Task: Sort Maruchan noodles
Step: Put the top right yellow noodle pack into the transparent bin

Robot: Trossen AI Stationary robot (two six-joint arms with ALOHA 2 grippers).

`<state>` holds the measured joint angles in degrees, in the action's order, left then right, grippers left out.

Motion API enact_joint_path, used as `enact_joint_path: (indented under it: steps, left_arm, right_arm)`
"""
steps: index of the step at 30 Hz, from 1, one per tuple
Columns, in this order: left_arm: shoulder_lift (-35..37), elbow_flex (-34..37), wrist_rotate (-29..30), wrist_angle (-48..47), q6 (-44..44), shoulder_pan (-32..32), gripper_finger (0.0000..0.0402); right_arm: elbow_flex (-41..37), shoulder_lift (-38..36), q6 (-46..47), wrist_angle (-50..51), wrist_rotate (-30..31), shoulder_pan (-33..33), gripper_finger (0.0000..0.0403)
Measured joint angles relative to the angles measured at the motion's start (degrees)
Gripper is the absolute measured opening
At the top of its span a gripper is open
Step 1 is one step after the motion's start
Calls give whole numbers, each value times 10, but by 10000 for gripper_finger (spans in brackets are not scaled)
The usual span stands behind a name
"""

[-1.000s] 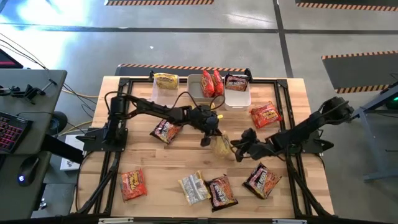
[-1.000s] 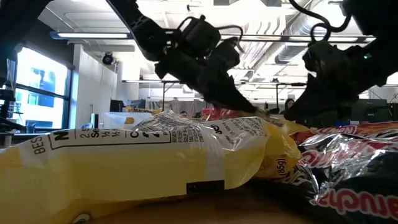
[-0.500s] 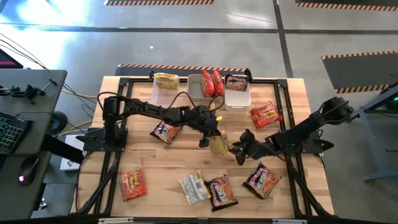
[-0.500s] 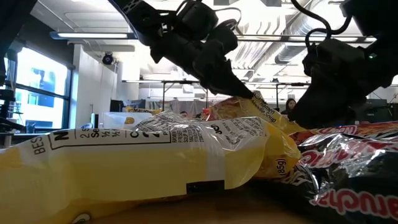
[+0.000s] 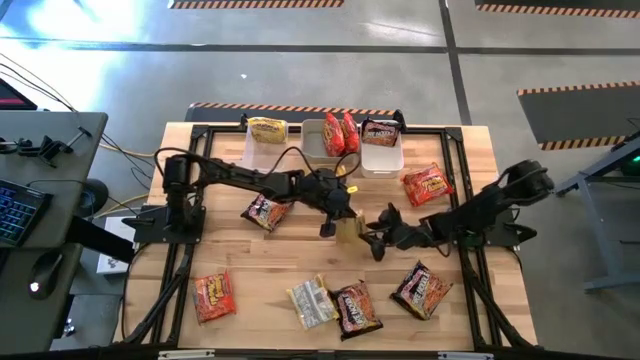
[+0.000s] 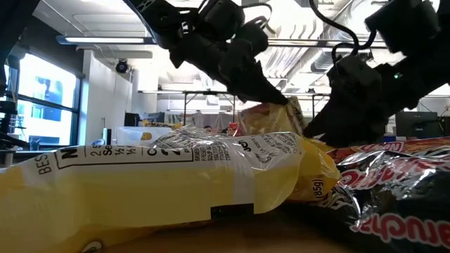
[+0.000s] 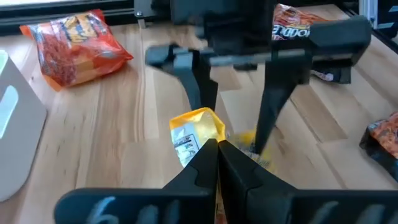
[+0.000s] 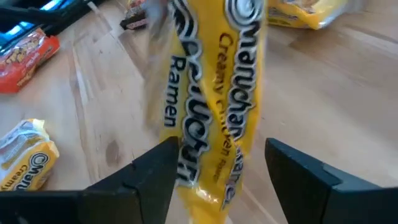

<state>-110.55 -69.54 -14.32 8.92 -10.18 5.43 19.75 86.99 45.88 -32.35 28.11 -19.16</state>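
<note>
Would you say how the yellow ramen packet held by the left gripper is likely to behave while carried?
The yellow ramen packet probably swings: the left gripper pinches only one edge. Its glossy wrapper looks slippery. It seems light.

Held packet [image 5: 349,225] mid-table btwn left claw [image 5: 340,222] & right claw [image 5: 378,238]; tubs [image 5: 384,160] behind.

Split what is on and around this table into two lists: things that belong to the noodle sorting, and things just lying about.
Job:
- yellow ramen packet, pinched by left gripper
- right gripper, open beside it
- loose packets, e.g. red-orange packet, dark packet
- three clear tubs with sorted packets

Lying about:
- keyboard
- mouse
- side desk
</note>
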Motion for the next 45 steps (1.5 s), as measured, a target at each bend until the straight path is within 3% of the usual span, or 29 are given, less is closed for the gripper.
enact_joint_path:
  steps: [8,14,21,34,40,45]
  left_arm:
    - [21,0,0,-2,-1,0,0]
    - [25,0,1,-4,1,1,0]
    - [32,0,29,2,11,3,0]
    - [64,38,28,50,41,10,0]
    - [128,100,28,59,67,19,3]
    - [202,147,31,19,66,21,25]
  right_arm:
    - [0,121,-100,-231,-11,0,232]
    - [0,182,-114,-347,13,8,232]
    - [0,199,-101,-376,77,1,212]
    - [1,199,-106,-406,198,-47,92]
    - [1,196,-171,-444,191,-54,93]
    - [1,168,-209,-461,138,-34,98]
